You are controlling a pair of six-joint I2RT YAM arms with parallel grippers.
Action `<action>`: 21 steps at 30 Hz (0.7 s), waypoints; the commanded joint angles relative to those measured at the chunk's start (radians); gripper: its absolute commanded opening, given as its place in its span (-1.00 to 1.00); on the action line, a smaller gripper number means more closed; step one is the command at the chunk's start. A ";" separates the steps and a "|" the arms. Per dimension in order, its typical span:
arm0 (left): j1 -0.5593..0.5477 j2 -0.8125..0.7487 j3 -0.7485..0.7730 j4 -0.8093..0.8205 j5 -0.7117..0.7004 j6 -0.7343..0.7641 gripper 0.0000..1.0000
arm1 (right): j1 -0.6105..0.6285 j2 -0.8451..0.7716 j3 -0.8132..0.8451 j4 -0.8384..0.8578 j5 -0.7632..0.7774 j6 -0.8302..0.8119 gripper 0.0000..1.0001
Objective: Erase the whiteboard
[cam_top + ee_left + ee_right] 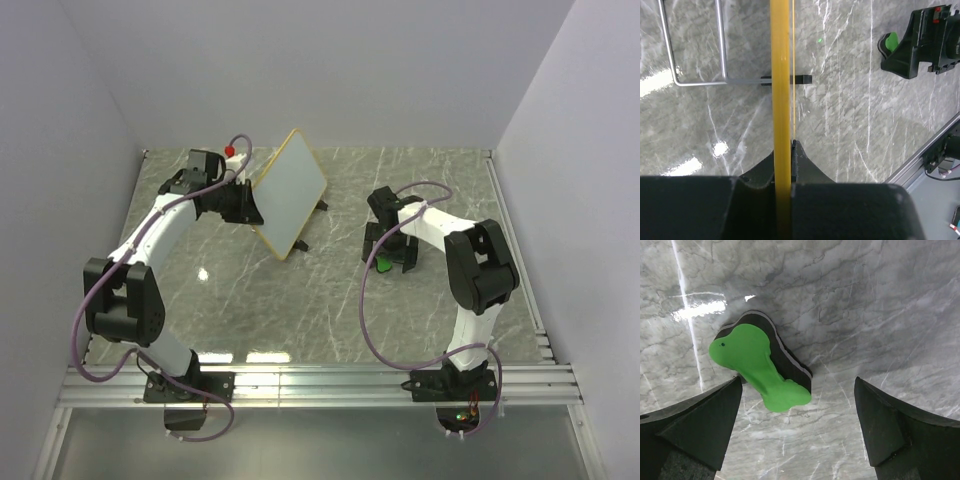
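Top external view: the whiteboard (290, 192) stands tilted on the table (330, 310), towards the far left of the surface, its white face turned up and to the right. No writing can be made out on that face from this distance.

Left gripper (243, 203): closed on the whiteboard's left edge. The left wrist view confirms it, with the wooden frame pinched edge-on between the two fingers. Judged purpose: to brace the whiteboard so that rubbing pressure cannot push it over or slide it. Behind the whiteboard a wire stand (695, 82) and a black foot (802, 79) rest on the table, so the whiteboard is also propped from the rear.

Right gripper (392, 258): well to the right of the whiteboard and nearer the arm bases, pointing down, jaws spread wide and holding nothing. The green eraser (760, 367) lies flat on the table beneath it, between the two fingers in the right wrink view's line but touching neither.

Assessment: the eraser is positioned for the jaws to close across its narrow waist. Whether wiping remains to be done cannot be settled here, since the whiteboard's face is too small to read.
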 commanded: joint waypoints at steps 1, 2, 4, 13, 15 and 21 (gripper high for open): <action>-0.004 0.003 0.007 0.068 0.063 0.027 -0.99 | -0.010 -0.049 -0.002 0.008 0.002 -0.012 0.99; -0.004 0.006 0.004 0.066 0.057 0.027 -0.99 | -0.013 -0.049 -0.002 0.010 0.000 -0.012 0.99; -0.004 0.017 0.001 0.068 0.050 0.024 -0.99 | -0.016 -0.047 0.001 0.008 -0.007 -0.013 0.99; -0.005 0.095 0.036 0.034 -0.041 -0.004 -0.70 | -0.028 -0.055 0.016 0.002 -0.024 -0.029 0.99; -0.005 0.099 0.035 0.026 -0.069 -0.016 -0.58 | -0.030 -0.053 0.018 0.000 -0.027 -0.029 0.99; -0.005 0.107 0.033 0.000 -0.203 -0.058 -0.13 | -0.036 -0.058 0.009 0.008 -0.032 -0.032 0.99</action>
